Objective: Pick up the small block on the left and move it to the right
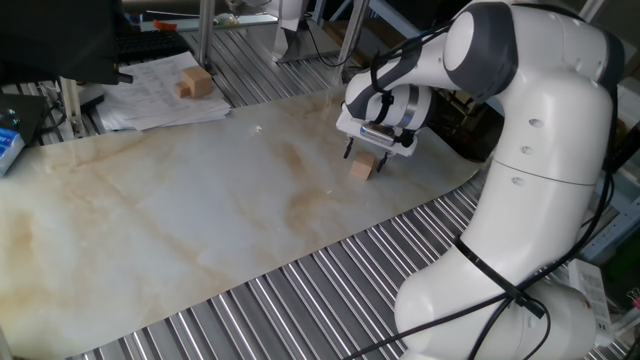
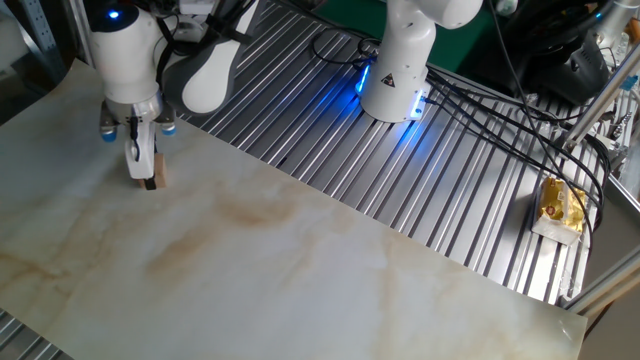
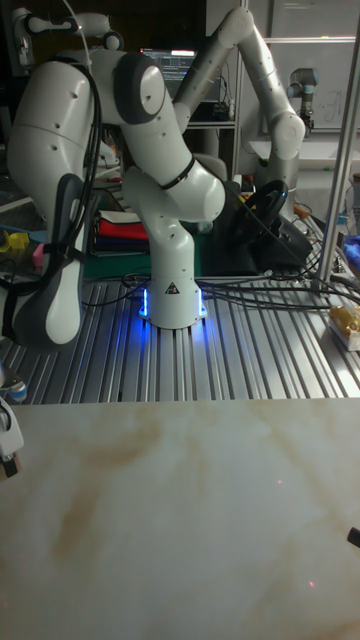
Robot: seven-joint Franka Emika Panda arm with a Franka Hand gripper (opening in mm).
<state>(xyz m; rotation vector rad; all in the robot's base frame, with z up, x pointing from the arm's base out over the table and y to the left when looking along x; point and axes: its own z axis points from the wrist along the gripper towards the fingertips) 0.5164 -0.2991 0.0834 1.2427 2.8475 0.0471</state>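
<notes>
While the gripper (image 1: 366,152) stands straight down over the marbled sheet (image 1: 200,220), the small block (image 1: 362,167) sits between its fingertips on the sheet's surface.

From the arm's white base (image 2: 398,70), the small block lies out on the near strip of the marbled sheet, close to where the sheet meets the ribbed metal table (image 2: 440,170). In the other fixed view the fingers (image 2: 142,160) stand close on either side of the cube; I cannot tell whether they press it or merely flank it. Farther from the base, beyond the sheet's far edge, a chunkier wooden block (image 1: 195,82) rests on loose papers (image 1: 160,100). A yellow packet (image 2: 560,205) lies on the table, well apart from the base.
</notes>
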